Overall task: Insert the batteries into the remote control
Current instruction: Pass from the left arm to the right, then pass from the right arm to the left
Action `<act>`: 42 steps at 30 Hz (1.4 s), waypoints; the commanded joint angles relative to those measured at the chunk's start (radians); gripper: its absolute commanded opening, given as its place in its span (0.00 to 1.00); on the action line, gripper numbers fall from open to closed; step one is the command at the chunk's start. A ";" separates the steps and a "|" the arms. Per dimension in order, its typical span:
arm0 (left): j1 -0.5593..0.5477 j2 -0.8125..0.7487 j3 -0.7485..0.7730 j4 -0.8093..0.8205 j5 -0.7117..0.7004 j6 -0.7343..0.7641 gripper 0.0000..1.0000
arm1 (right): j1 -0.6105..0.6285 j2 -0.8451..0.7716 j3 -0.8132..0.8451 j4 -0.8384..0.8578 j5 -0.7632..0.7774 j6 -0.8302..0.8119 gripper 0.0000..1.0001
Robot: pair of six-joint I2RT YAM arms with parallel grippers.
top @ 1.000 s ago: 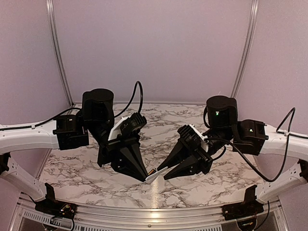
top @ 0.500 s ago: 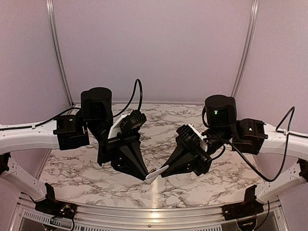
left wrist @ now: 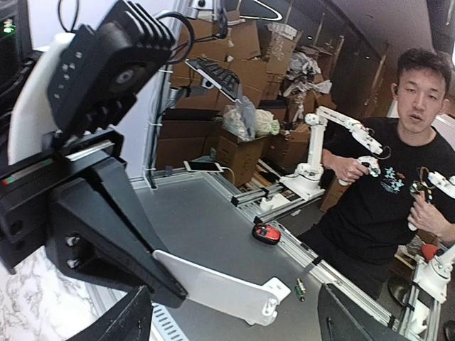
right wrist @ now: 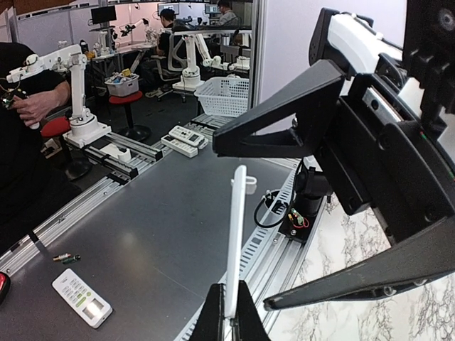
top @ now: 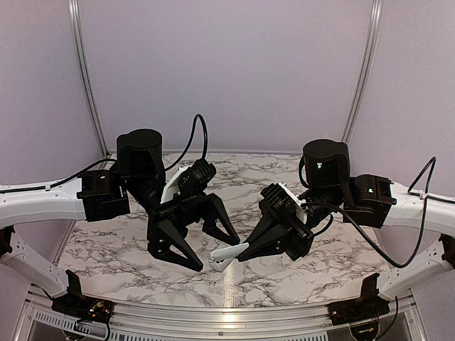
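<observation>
Where the arms meet: above the front middle of the marble table (top: 242, 167), wrists tipped inward, tips close together.
Left gripper (top: 217, 256): jaws spread wide, nothing clamped. Its two black fingers (left wrist: 345, 320) stand well apart at the bottom corners of the left wrist view.
Right gripper (top: 244, 253): pinched tight on one end of a flat white slab, one finger on each broad face.
Remote control (top: 229, 252): taken to be that white slab. It is held in the air and runs from the right gripper out toward the left one. Only a plain face (left wrist view) and a thin edge (right wrist view) show, so screen and buttons cannot be checked.
Free end of the slab: stepped, with a small tab. It reaches into the gap of the open left jaws and touches neither finger in the left wrist view.
Batteries: cannot tell where they sit, since the slab's other face is hidden.
Grey bench (right wrist: 142, 234): beyond the marble edge, seen in both wrist views.
On the bench, near: a white handset (right wrist: 82, 297) with a screen and button rows, and tiny cylinders (right wrist: 66, 258) just beside it, too small to identify.
On the bench, farther off: more handsets (right wrist: 183, 140) and a white basket (right wrist: 227, 94).
Red object (left wrist: 266, 233): low and rounded, on the same bench.
Person (left wrist: 419, 177): black shirt, standing behind the bench, hands on small white arms.
</observation>
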State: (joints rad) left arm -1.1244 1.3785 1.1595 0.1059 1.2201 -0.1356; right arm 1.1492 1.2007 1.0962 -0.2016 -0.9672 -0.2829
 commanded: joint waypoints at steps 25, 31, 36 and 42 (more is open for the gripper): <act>-0.094 -0.192 -0.235 -0.391 -1.310 0.670 0.80 | -0.309 0.275 -0.174 0.155 -0.087 0.498 0.00; -0.134 -0.132 -0.212 -0.395 -1.348 0.749 0.68 | -0.309 0.333 -0.194 0.241 -0.127 0.565 0.00; -0.144 -0.063 -0.176 -0.427 -1.370 0.786 0.64 | -0.309 0.352 -0.187 0.256 -0.140 0.575 0.00; -0.146 -0.008 -0.144 -0.431 -1.365 0.805 0.51 | -0.309 0.367 -0.190 0.264 -0.157 0.574 0.00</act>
State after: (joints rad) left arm -1.2648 1.3422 0.9745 -0.2962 -0.1291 0.6407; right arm 0.8433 1.5562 0.9039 0.0307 -1.0981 0.2810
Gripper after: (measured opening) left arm 0.545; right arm 0.016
